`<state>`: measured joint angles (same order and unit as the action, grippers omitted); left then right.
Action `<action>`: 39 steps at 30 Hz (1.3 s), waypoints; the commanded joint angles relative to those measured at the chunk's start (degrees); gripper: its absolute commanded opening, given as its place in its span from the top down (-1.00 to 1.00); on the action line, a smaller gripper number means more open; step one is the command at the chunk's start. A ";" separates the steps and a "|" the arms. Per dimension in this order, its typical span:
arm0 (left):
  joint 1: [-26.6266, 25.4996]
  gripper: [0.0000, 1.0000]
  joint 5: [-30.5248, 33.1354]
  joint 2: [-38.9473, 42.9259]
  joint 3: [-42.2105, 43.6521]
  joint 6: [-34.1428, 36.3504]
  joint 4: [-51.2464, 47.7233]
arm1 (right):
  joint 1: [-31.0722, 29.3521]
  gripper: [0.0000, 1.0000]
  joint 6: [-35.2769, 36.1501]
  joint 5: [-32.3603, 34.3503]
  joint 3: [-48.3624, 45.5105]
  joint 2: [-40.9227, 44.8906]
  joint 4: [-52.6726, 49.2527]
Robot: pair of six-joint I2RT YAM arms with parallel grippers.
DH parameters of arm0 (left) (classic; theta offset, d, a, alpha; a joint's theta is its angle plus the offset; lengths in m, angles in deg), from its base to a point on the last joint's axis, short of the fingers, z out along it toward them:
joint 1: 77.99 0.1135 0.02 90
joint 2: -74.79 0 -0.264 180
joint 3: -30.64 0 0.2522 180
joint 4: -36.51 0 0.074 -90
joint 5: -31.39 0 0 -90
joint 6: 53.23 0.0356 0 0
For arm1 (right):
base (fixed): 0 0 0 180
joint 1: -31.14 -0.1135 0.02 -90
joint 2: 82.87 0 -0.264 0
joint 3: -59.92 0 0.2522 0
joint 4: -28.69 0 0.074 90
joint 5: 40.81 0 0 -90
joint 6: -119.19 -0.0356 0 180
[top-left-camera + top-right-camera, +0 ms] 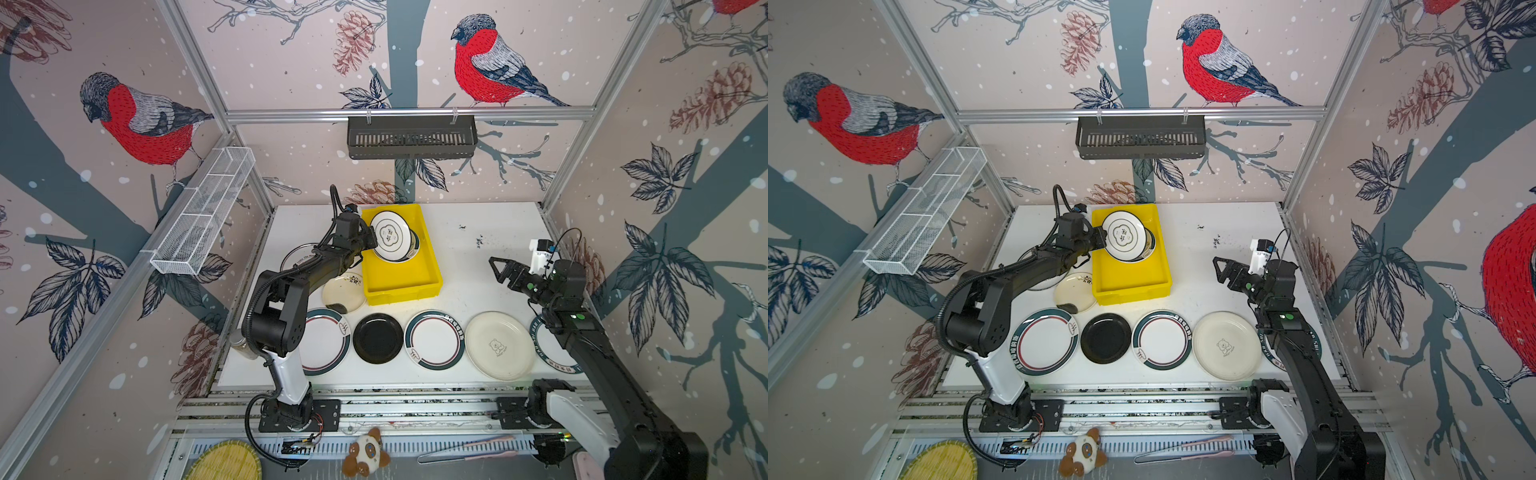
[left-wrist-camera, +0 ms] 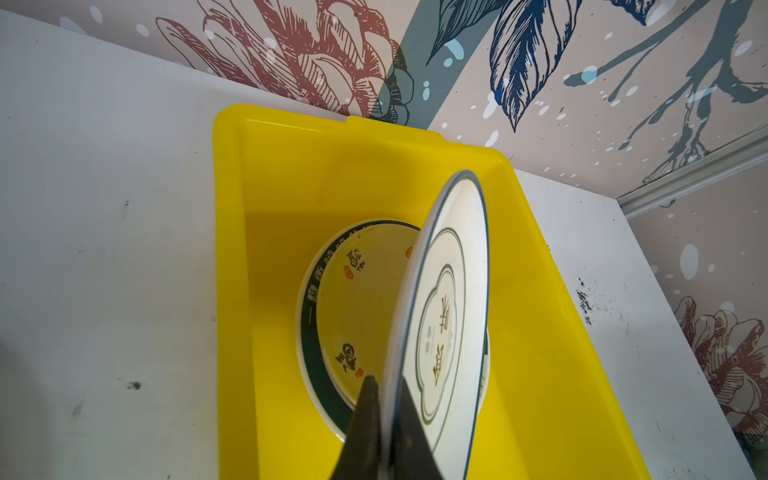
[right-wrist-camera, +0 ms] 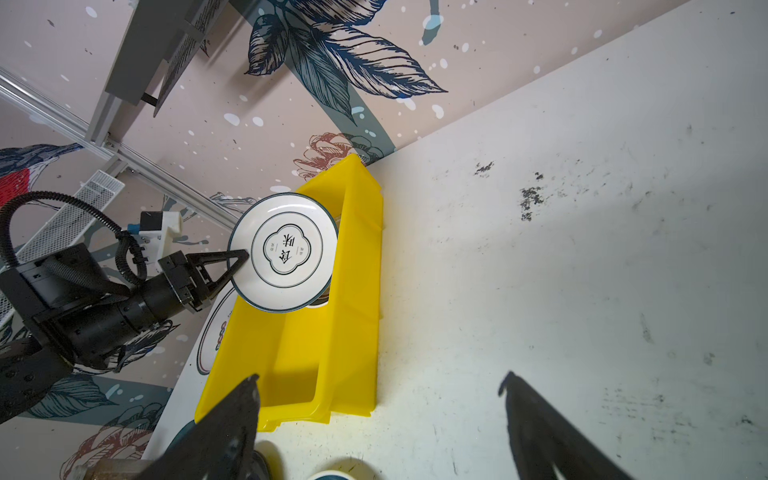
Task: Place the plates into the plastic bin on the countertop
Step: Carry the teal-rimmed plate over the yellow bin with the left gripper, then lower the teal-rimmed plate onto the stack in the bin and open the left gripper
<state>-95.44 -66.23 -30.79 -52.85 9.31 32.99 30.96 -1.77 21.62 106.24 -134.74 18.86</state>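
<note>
Now left claw (image 3: 244,255) pinching white plate (image 3: 286,251) marked 食味, tilted over yellow bin (image 1: 399,286); right claw (image 1: 495,269) spread, empty

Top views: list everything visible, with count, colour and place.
bin: 1, yellow, back of countertop.
held plate: 1, white, dark emblem, tilted over bin.
plates in bin: 2 stacked, cream on dark-banded, under held plate.
banded plates: 3, white, teal-red rims, front row.
black plate: 1, black, front row.
bear plate: 1, cream, front row.
floral plate: 1, cream, left of bin.
far-left plate: 1, white, mostly hidden.
countertop: 1, white, specked.
black basket: 1, black, back rail.
mesh basket: 1, white, left rail.
bamboo disc: 1, yellow, front ledge.
plush toy: 1, brown-white, front ledge.
pink utensil: 1, pink, front ledge.
left end effector: 1, black, shut on held plate.
right end effector: 1, black, open, empty, right side.
</note>
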 commanded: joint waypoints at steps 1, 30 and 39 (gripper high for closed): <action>0.04 1.00 1.45 -1.52 -1.85 -0.42 -1.06 | 0.14 -0.84 1.39 1.66 -0.12 0.29 -0.39; -0.11 -0.33 1.42 -5.56 -6.40 1.58 -4.66 | 0.21 -0.86 0.73 2.44 -1.35 -0.33 0.73; -0.68 -0.94 0.75 -5.51 -7.87 3.29 -5.99 | 0.23 -0.88 0.29 2.84 -1.09 -0.58 0.61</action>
<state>-96.10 -66.05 -36.45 -60.22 11.49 29.23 31.20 -1.03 23.74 104.90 -135.35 18.07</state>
